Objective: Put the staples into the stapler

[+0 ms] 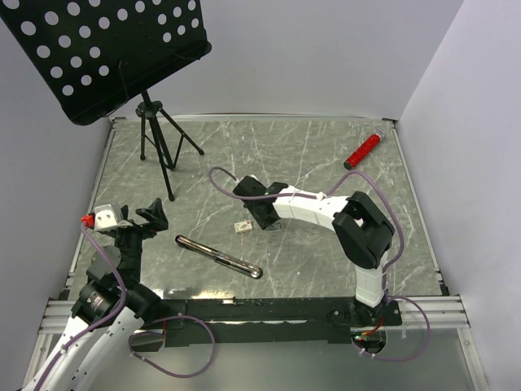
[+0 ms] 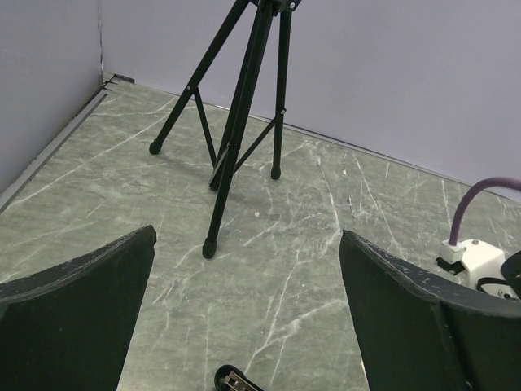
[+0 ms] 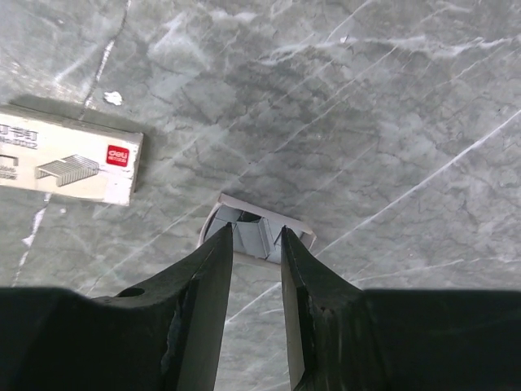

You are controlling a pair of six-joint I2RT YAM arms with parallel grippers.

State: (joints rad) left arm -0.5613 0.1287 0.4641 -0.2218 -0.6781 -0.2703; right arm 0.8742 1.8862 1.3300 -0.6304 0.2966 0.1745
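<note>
The stapler [image 1: 220, 257] lies opened flat on the table [image 1: 326, 261], near the front edge. The left gripper [image 2: 246, 240] is to its left, jaws fully spread and empty. Just beyond the stapler lies the cream staple box [image 3: 69, 163]. Close beside the box, the right gripper [image 3: 251, 244] has its jaws partly drawn in and its tips flank the middle of the grey staple tray [image 3: 259, 232]; an actual pinch cannot be confirmed.

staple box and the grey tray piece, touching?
Apart. The right wrist view shows a strip of bare table between the staple box and the grey tray.
</note>
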